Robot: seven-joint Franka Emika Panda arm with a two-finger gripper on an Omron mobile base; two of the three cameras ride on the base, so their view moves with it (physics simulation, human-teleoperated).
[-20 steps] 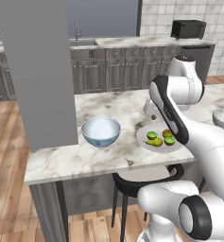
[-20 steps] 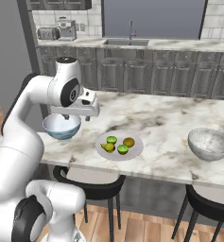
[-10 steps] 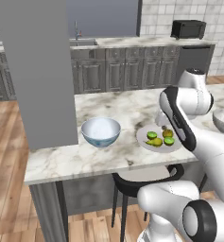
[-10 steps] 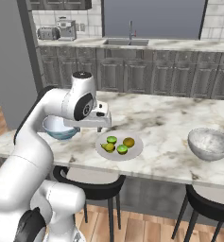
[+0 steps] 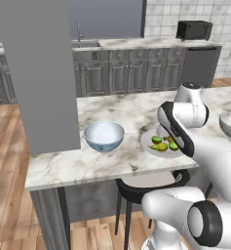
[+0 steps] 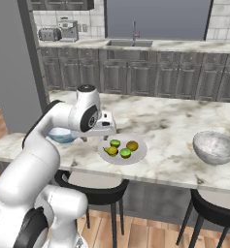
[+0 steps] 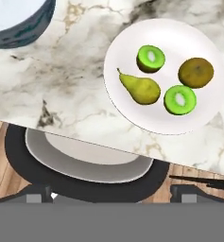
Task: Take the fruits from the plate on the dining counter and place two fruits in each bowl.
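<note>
On the dining counter [image 5: 112,161], the arm [image 5: 178,129] partly hides the plate [image 5: 148,141].

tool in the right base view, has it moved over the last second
Yes. The tool has swung right along the dining counter, away from the pale blue bowl and up to the near-left edge of the plate.

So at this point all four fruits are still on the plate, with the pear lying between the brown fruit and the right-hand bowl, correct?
Not quite. All four fruits sit on the plate, but the pear lies on the side toward the pale blue bowl, away from the brown fruit, as the hand view shows. The two green fruits lie between them. In the right base view the greyish bowl stands off past the brown fruit.
</note>
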